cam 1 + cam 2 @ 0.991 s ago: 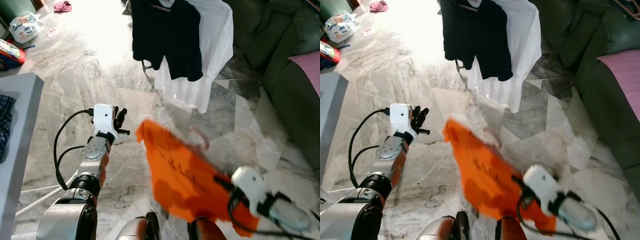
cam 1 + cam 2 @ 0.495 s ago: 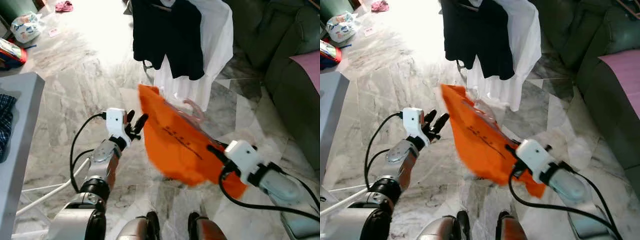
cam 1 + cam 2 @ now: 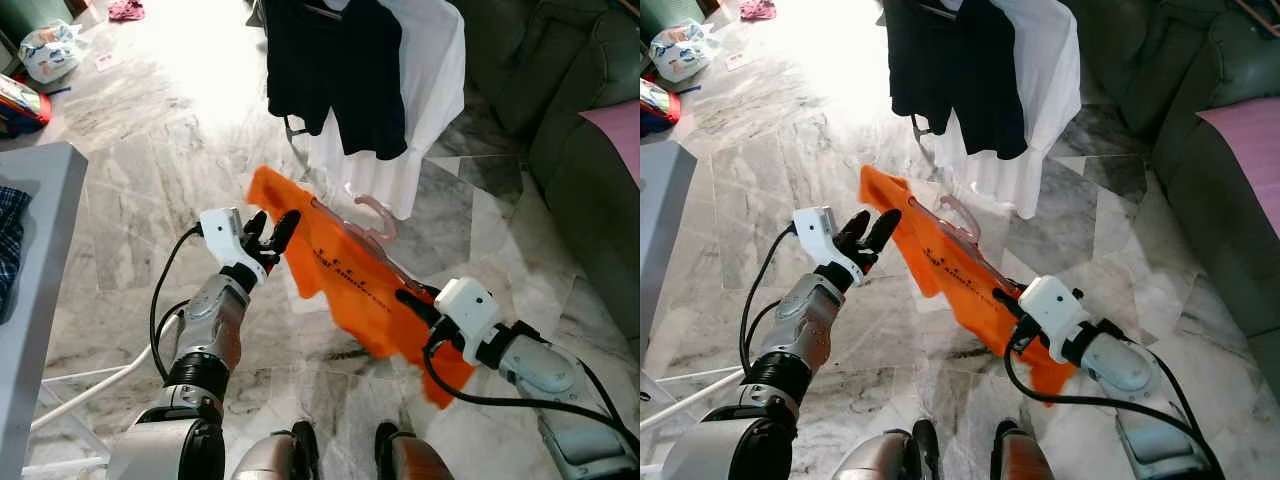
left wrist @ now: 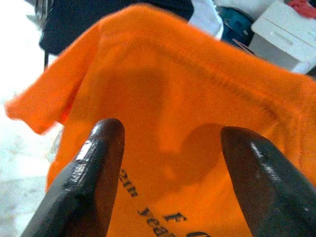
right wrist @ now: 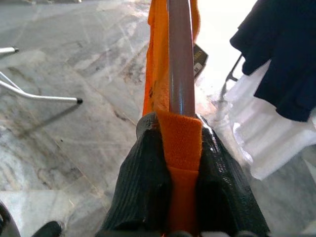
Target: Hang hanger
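Observation:
An orange T-shirt [image 3: 340, 268] hangs on a pale pink hanger [image 3: 372, 212], stretched out slantwise in front of me above the marble floor. My right gripper [image 3: 412, 300] is shut on the shirt's lower shoulder and the hanger bar [image 5: 181, 59] inside it; the fingers [image 5: 143, 173] pinch the cloth from both sides. My left gripper [image 3: 271, 229] is open at the shirt's upper sleeve end. In the left wrist view its fingers [image 4: 94, 168] stand wide apart with the orange cloth [image 4: 168, 98] just beyond them.
A black shirt [image 3: 335, 70] and a white shirt [image 3: 430, 90] hang on a rack straight ahead. A green sofa [image 3: 585, 110] with a pink cushion [image 3: 618, 130] stands to the right. A grey table [image 3: 45, 250] sits left, with white metal legs [image 3: 75, 400] beside it.
The right gripper has carried the shirt up and to the left and stretched it flatter. The left gripper has moved in to the shirt's sleeve end with its fingers spread.

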You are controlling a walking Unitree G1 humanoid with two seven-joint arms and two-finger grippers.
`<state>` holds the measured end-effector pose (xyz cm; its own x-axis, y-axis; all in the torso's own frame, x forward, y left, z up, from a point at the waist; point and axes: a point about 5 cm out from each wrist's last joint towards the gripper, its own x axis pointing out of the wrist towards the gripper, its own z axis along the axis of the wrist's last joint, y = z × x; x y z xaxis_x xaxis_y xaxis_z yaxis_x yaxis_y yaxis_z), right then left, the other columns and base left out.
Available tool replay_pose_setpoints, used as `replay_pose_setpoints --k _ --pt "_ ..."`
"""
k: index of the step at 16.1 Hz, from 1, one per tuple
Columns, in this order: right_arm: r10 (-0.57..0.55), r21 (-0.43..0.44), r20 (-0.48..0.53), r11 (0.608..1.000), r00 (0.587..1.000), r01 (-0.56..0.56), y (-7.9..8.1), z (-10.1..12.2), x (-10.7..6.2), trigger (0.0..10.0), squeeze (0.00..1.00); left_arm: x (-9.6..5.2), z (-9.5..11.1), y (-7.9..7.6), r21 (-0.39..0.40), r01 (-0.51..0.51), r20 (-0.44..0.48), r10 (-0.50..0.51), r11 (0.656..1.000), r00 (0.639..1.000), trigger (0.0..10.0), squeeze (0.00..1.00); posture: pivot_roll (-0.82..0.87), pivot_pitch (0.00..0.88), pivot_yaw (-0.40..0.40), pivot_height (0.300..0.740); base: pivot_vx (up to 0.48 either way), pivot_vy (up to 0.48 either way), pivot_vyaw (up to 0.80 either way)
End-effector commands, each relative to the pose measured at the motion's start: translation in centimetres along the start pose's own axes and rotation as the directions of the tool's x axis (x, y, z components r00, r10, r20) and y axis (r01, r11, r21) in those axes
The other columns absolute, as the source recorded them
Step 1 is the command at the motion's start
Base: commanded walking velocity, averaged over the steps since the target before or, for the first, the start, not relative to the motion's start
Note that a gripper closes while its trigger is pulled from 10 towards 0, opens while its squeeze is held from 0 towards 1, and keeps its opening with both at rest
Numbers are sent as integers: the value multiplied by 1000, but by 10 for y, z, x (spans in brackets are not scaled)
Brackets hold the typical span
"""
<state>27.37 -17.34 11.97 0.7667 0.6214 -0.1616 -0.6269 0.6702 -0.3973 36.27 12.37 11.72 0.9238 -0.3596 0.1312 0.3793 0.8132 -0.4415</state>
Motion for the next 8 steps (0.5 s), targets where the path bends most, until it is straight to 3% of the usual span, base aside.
replay_pose_setpoints --k 1,3,8 --pt "0 -4 38 1000 999 0 -5 3 0 10000 0 -5 -4 6 -48 -16 -25 15 999 1000 10000 1000 -86 264 97 740 0 0 0" --pt "6 35 69 999 998 -8 -12 6 3 10000 0 -3 -8 -2 -131 25 -47 -31 991 998 10000 1000 -87 263 98 740 0 0 0" --pt "151 104 114 981 982 -163 3 12 3 10000 0 0 -8 -15 -168 60 -36 -67 984 997 10000 1000 -86 259 93 740 0 0 0"
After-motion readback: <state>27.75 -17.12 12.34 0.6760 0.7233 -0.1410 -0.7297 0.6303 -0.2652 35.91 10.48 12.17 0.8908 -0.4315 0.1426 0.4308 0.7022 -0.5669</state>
